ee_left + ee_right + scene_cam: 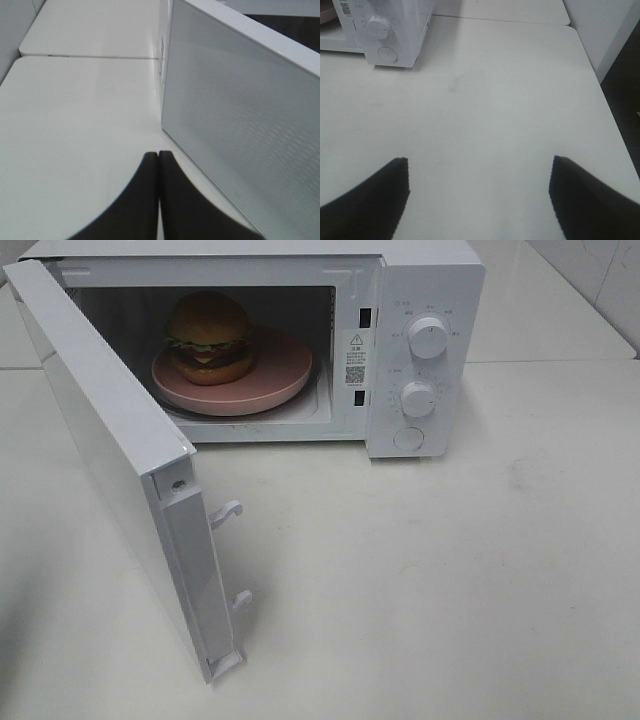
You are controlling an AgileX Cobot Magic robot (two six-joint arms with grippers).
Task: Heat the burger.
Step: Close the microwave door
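The burger [208, 337] sits on a pink round plate [235, 390] inside the white microwave [425, 280], whose door [115, 455] stands wide open toward the front left. Neither gripper shows in the exterior high view. In the left wrist view my left gripper [158, 156] is shut and empty, its fingers pressed together, just off the outer face of the open door [240, 115]. In the right wrist view my right gripper [479, 165] is open and empty over the bare table, back from the microwave's knob panel [382, 30].
The microwave has two white knobs [428, 337] and a round button [408, 438] on its right panel. Two latch hooks [228, 512] stick out from the door's edge. The white table [450, 580] spreads in front; its right edge [607, 105] shows in the right wrist view.
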